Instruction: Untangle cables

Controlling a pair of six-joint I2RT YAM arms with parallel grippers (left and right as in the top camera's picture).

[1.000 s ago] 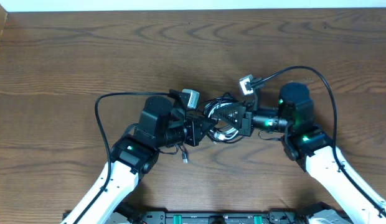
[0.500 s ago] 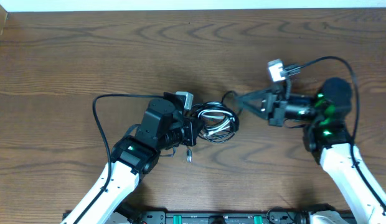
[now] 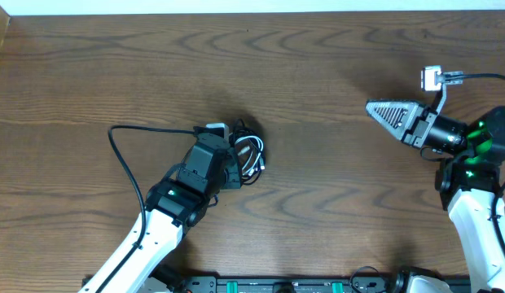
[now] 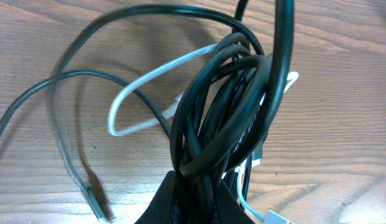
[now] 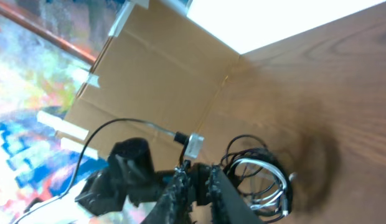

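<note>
left fingers: clenched; the left gripper (image 4: pixel 196 198) is closed on the root of the coil.
held: thin, rubber-sheathed black cables (image 4: pixel 221 106), several turns packed in a tight bundle, pinched directly between the fingertips and fanning out ahead of them.
just beyond: a short white cable (image 4: pixel 157 70) is threaded through the black turns; one loop of it lies free to the side of the fingers.
further out: single black strands hang loose above the brown wood-grain table (image 4: pixel 342 124).
right fingers: the right gripper (image 3: pixel 373 107) is held well apart from the bundle, nothing gripped; parted or closed cannot be told.
handling: judged light, limp, slightly slick; snagging is expected if the turns are pulled hard.
grab point: the free white loop or a plug end is suggested, not the packed middle.
</note>
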